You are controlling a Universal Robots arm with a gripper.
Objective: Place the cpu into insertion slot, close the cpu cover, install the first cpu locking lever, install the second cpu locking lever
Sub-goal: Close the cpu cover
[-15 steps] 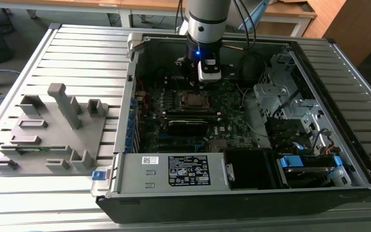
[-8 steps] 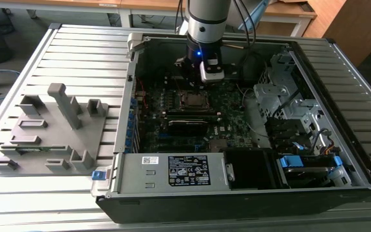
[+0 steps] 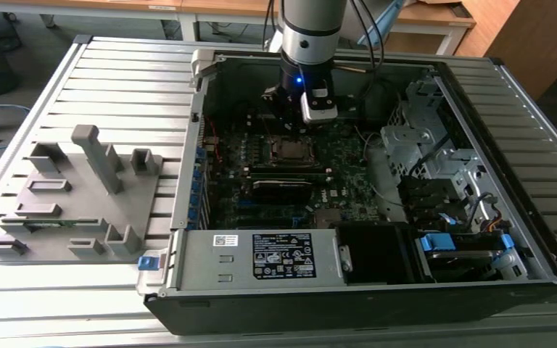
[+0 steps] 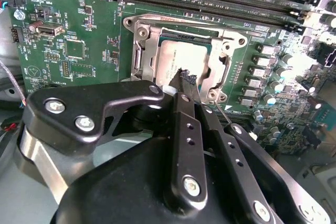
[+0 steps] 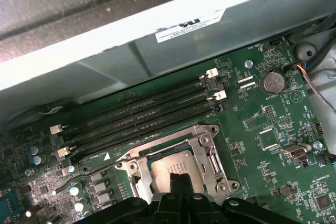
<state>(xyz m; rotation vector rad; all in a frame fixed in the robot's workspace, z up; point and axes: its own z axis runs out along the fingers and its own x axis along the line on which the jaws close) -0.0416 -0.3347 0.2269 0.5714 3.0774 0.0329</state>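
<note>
The cpu [image 4: 172, 56] [image 5: 169, 164], a flat grey square, lies in the insertion slot [image 3: 293, 150] on the green motherboard inside the open computer case. The silver cpu cover [image 4: 219, 67] [image 5: 208, 149] frames it, and the chip shows through its window. My gripper [image 4: 185, 77] [image 5: 178, 178] is shut with its black fingers pressed together and nothing visible between them. The tips sit right over the cpu's near edge. A thin wire locking lever [image 5: 94, 167] runs out beside the socket. In the exterior view the gripper [image 3: 290, 129] hangs just above the socket.
Long black memory slots [image 5: 142, 114] lie beside the socket, close to the case's grey wall [image 5: 157, 45]. A coin battery [image 5: 272, 82] and cables sit off to one side. Drive bays [image 3: 423, 145], a power supply [image 3: 259, 257] and a grey fixture [image 3: 75, 196] surround the work area.
</note>
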